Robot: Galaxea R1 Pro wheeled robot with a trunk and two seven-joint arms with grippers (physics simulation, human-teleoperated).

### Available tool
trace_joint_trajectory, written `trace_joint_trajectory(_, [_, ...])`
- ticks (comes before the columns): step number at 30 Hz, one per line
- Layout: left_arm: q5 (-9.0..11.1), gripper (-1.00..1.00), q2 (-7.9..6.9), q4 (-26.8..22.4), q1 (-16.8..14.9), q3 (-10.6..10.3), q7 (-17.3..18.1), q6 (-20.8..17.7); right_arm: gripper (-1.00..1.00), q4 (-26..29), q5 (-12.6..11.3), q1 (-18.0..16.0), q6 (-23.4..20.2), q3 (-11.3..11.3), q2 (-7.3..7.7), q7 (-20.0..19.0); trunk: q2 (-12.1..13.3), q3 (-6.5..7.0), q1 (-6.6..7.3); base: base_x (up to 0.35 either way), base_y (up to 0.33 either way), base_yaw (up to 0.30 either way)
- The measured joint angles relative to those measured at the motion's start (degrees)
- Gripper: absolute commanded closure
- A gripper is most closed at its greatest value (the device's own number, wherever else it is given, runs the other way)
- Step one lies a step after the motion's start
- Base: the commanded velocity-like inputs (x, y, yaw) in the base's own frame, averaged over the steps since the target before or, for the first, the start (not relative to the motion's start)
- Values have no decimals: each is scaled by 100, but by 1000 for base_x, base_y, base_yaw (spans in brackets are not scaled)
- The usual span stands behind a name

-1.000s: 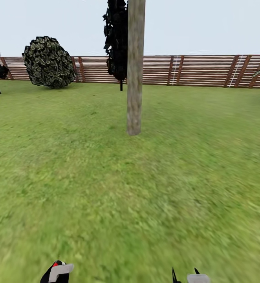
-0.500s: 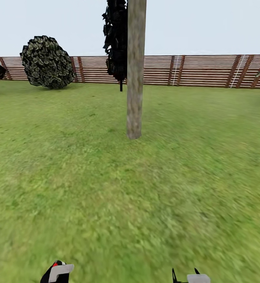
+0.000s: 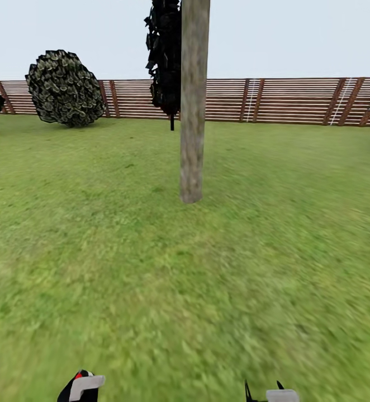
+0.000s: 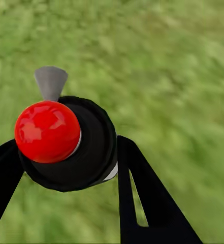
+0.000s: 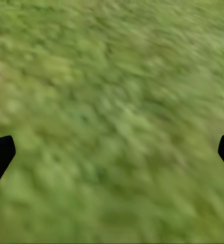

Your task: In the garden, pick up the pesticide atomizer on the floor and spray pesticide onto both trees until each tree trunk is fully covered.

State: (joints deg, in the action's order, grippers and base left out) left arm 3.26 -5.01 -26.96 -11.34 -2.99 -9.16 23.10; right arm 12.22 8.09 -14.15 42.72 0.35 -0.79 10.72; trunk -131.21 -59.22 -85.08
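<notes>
Right now the left pincer (image 4: 66,168) is clamped on the pesticide atomizer (image 4: 66,145), its black fingers (image 4: 142,198) pressing on either side of the dark round bottle. The red top (image 4: 47,131) faces the left wrist camera, and a small grey nozzle (image 4: 50,82) sticks out beyond it. No brand, label or writing can be read on the bottle. In the head view the same left pincer (image 3: 80,387) sits at the lower edge with a speck of red showing beside its pale tip.

The right pincer (image 5: 112,152) is spread wide, holding nothing, just lawn (image 5: 112,101) between its two black tips; the head view catches it (image 3: 271,392) low on the right.

Ahead, a pale mottled tree trunk (image 3: 193,106) rises straight out of the grass (image 3: 151,268), well apart from both pincers. Behind it stand a dark narrow tree (image 3: 165,56), a round dark bush (image 3: 65,88) and the brown slatted fence (image 3: 285,100).
</notes>
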Motion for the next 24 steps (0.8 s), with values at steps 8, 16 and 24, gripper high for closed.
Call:
trace_joint_trajectory(8, [0,100,0,-2,0,0,0,1,-100,0,0,0,1,0,0,0,0,0,0,342,0,0])
trace_joint_trajectory(16, [0,100,0,-2,0,0,0,1,-100,0,0,-1,0,0,0,0,0,0,0,342,0,0])
trace_joint_trajectory(24, [0,100,0,-2,0,0,0,0,-100,0,0,0,0,0,0,0,0,0,0,342,0,0])
